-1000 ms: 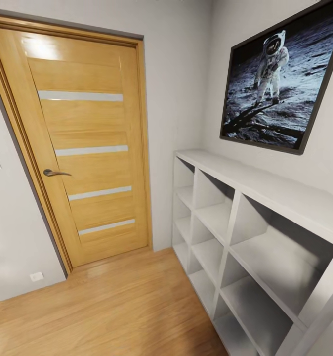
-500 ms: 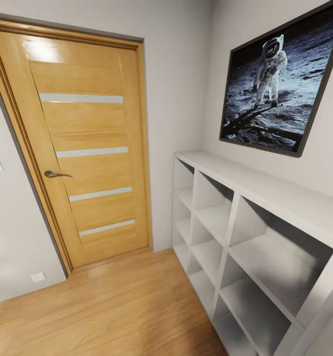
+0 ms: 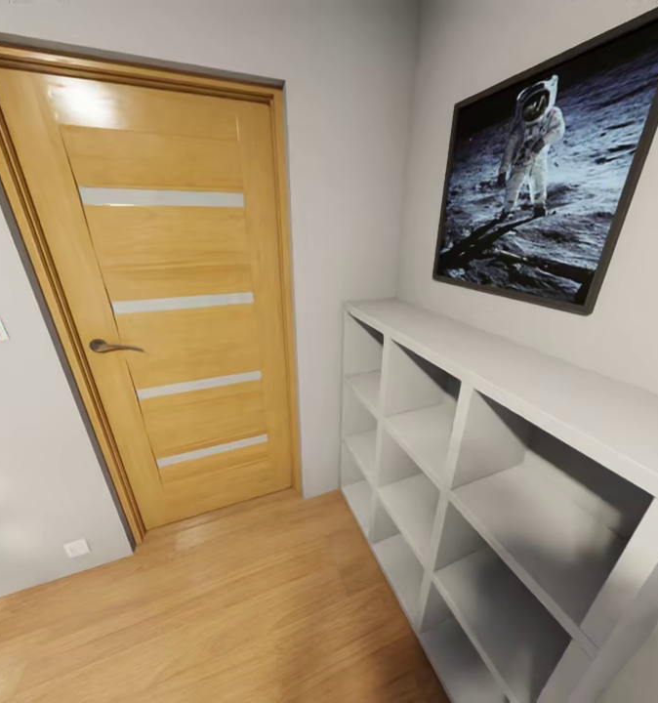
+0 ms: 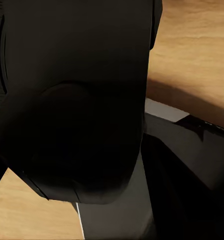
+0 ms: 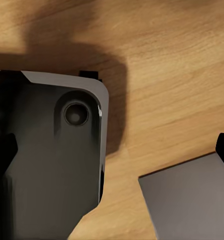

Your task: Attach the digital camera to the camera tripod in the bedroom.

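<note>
closed wooden door [image 3: 178,293], white cubby shelf [image 3: 495,459]

A closed wooden door [image 3: 173,293] blocks the way ahead; a white cubby shelf [image 3: 505,459] lines the right; bare wood floor [image 3: 202,605] lies between.

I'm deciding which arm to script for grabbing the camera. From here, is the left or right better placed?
Neither, yet. The head view faces a closed wooden door, a white cubby shelf and an astronaut picture. Both wrist views look down on wood floor past dark robot parts. Find the camera first.
</note>
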Available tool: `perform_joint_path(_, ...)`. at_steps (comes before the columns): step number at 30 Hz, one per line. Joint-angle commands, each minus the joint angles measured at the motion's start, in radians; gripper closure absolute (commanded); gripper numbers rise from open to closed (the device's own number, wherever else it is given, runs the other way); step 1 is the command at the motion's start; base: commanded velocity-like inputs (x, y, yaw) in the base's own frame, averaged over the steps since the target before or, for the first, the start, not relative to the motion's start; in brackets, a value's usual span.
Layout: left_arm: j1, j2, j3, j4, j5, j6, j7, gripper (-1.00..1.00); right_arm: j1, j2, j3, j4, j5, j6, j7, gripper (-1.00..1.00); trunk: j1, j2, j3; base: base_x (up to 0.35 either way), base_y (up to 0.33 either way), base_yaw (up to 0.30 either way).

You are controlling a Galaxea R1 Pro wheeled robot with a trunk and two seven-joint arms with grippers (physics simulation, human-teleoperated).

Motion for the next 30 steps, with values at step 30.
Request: perform_joint_path(30, 0.001, 0.0, -0.009, 0.0, -0.056, -0.009, 0.003, 1.0, -0.002, 0.004, -0.004, 0.005, 0.008, -0.007, -0.002, -1.0, -0.076, 0.139, 0.061, 0.0, 0.0, 0.0)
